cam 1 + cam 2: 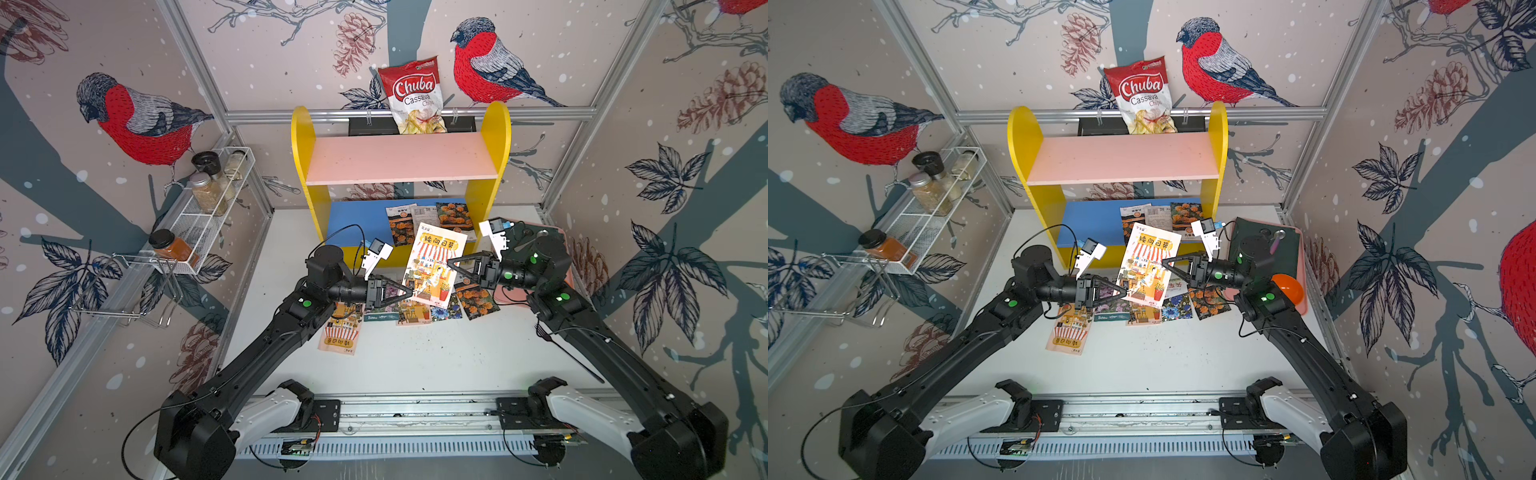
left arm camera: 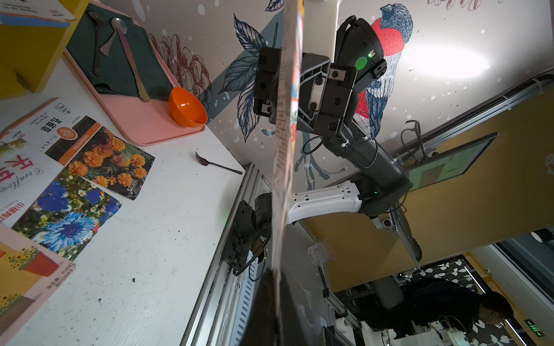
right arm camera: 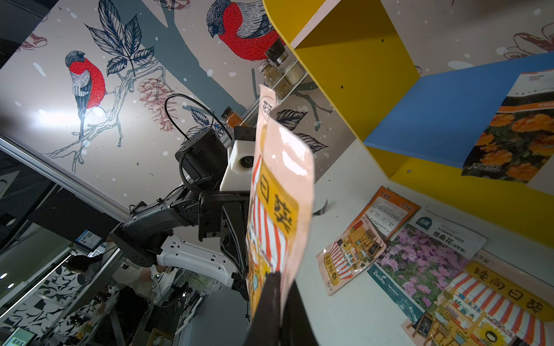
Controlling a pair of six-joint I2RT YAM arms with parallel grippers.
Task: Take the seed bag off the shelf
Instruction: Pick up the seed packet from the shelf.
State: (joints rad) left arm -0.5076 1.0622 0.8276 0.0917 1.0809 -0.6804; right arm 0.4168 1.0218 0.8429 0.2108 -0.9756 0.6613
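So the glossy peach seed bag with the striped shop-front print and yellow label [image 1: 432, 266] looks clear of the small wooden shelf with yellow sides, a pink top board and a blue lower board [image 1: 399, 160]. It's hanging in the air just in front of the shelf, above the loose seed packets [image 1: 478, 301] scattered on the white bench [image 1: 415, 361].

The left jaws are clenched on its lower near corner and the right jaws are clenched on the opposite side edge, so both arms have it pinched between them.

My read is that it's super light, floppy, and kinda slick. The right wrist view shows it curling over on itself. I'd hold a flat sealed edge and not the puffy middle.

There are a few marigold packets [image 1: 455, 216] on the blue board too.
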